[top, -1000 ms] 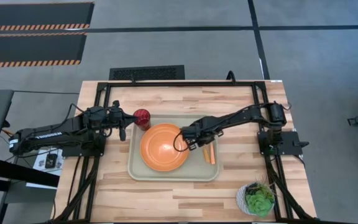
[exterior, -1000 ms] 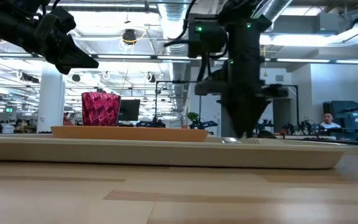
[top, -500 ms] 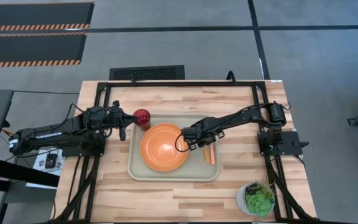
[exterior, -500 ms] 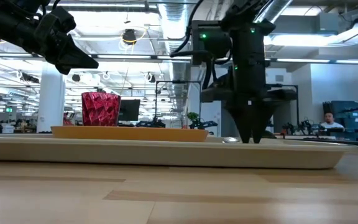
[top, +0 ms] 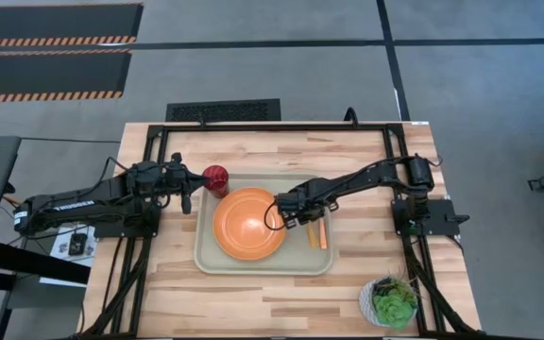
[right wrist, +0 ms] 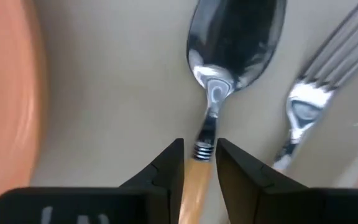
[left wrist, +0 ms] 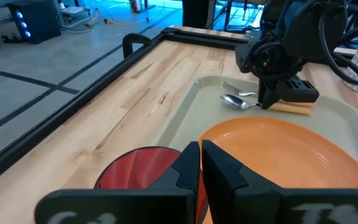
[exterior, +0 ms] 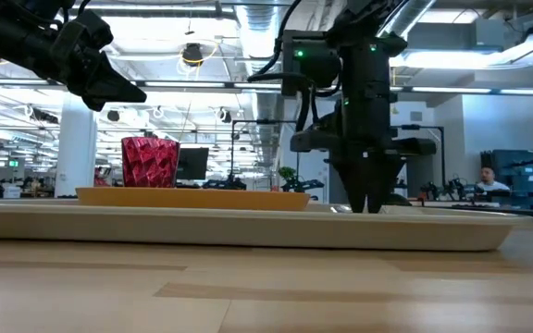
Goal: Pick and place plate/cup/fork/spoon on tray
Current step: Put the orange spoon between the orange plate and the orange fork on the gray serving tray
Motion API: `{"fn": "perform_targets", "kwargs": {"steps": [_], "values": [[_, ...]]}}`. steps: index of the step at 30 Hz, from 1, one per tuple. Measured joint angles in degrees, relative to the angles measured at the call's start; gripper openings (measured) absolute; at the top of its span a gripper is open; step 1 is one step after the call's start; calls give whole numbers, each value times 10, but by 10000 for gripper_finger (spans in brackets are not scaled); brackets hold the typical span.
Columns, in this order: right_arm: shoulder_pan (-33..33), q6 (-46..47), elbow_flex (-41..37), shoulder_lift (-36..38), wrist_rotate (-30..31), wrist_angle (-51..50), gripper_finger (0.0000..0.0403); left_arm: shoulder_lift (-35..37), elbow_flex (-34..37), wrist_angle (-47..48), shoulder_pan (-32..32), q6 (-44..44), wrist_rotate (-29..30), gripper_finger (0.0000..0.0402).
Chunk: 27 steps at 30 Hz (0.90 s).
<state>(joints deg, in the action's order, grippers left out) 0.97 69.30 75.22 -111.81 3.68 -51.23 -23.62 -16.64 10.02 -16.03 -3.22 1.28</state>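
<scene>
Bright, even overhead light fills every view with soft shadows. In the low view, ceiling strip lamps glare toward twelve o'clock, silhouetting the arms. The rounded silver spoon bowl carries mirror reflections, while the round orange plate's rim blurs at nine o'clock.

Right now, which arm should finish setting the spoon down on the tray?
Right. The right gripper straddles the spoon at its neck, low over the tray beside the fork. The left gripper hangs by the cup.
</scene>
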Motion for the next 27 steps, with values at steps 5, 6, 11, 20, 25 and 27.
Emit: {"fn": "perform_targets", "kwargs": {"steps": [5,6,11,20,25,27], "values": [[0,16,-16,0,-13,17,101,0,0,0,0,-3,0,6],[0,22,-18,0,-15,18,98,0,0,0,0,-4,0,6],[2,58,-19,0,-11,18,84,0,0,0,0,-5,0,6],[17,138,-19,0,-10,22,72,0,0,0,0,-10,0,6],[20,168,-19,0,-11,23,72,0,0,2,0,-11,0,6],[20,178,-19,0,-11,25,72,0,0,4,0,-11,0,6]]}}
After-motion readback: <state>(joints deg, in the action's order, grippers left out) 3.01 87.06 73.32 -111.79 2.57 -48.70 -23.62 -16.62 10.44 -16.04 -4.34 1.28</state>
